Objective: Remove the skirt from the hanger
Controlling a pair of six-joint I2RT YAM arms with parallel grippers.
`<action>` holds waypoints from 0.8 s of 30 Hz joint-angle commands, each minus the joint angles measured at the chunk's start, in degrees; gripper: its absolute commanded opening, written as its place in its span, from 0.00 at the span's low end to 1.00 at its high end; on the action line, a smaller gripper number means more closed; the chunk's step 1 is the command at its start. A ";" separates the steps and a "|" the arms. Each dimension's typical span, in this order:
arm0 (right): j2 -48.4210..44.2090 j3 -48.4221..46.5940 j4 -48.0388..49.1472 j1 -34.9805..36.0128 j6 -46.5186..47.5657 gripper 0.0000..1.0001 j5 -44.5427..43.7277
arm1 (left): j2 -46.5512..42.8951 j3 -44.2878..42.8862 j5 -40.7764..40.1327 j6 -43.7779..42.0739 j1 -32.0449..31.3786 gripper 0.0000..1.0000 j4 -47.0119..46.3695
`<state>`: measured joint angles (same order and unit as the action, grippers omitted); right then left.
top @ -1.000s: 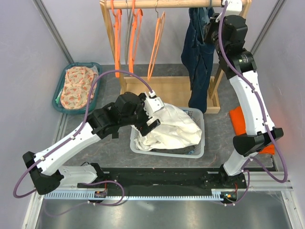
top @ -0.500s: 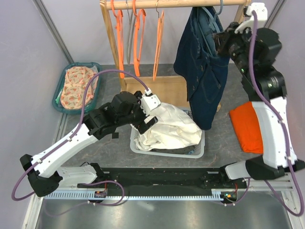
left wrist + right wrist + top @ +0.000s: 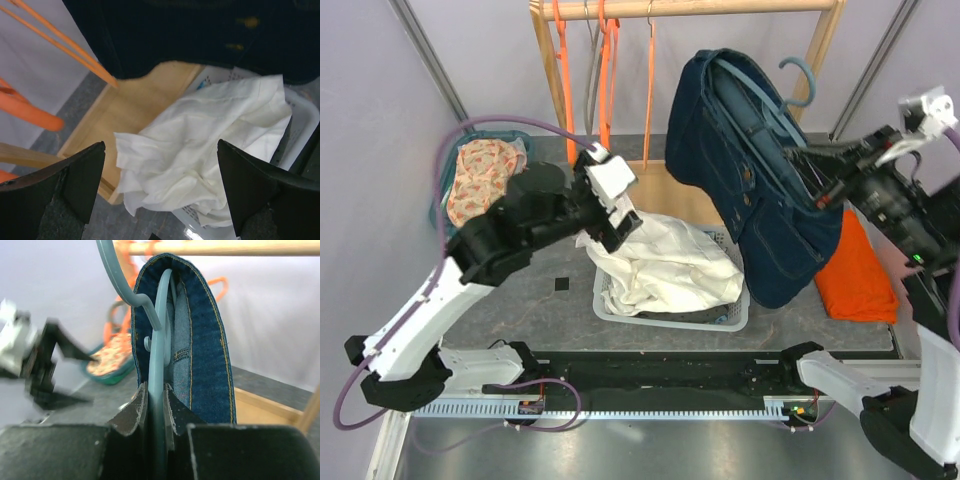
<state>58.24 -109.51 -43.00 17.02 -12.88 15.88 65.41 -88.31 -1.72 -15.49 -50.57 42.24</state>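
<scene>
- Pinching the teal hanger [image 3: 161, 340] low on its frame, the right end effector [image 3: 156, 390] has its fingers pressed against both sides of the plastic, raised above the right side of the worktop [image 3: 520, 300].
- In the top view the hanger's hook sits apart from the wooden rail [image 3: 720, 8], which runs along the worktop's far edge.
- The denim skirt [image 3: 760, 190] is on the hanger, with its waistband wrapped round the frame. The cloth droops toward the near right, and its lower end hangs over the right end of the white basket [image 3: 720, 322].
- The left end effector [image 3: 610, 225] is spread wide and grips nothing. It hovers above the far left corner of the white basket, which stands mid-worktop toward the near edge.
- A crumpled white cloth [image 3: 200, 135] fills that basket and spills over its left rim.
- Orange hangers [image 3: 605, 70] hang at the rail's left end.
- A teal basket [image 3: 450, 190] holding patterned cloth stands at the left edge.
- An orange cloth [image 3: 850, 270] lies near the right edge.
</scene>
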 commanded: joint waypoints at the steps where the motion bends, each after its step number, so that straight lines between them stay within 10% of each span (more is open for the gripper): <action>1: -4.71 -5.62 1.96 -0.05 -3.20 0.00 10.75 | 1.20 -13.88 1.36 -3.49 0.20 0.99 1.44; 8: -5.07 -7.56 2.83 0.04 -6.89 0.00 17.33 | 4.90 -34.28 5.41 -2.80 0.20 1.00 -0.48; 12: -4.54 -6.24 5.56 -0.05 -9.35 0.00 20.68 | 5.25 -34.03 -5.47 2.21 0.20 1.00 -11.37; 24: -5.33 -4.66 6.00 0.03 -9.88 0.00 22.88 | 13.95 -37.98 -2.41 7.84 0.20 1.00 -14.81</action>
<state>54.06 -113.62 -45.45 17.02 -21.74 37.76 75.88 -125.27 -3.84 -10.81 -50.48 30.33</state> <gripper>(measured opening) 0.166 0.993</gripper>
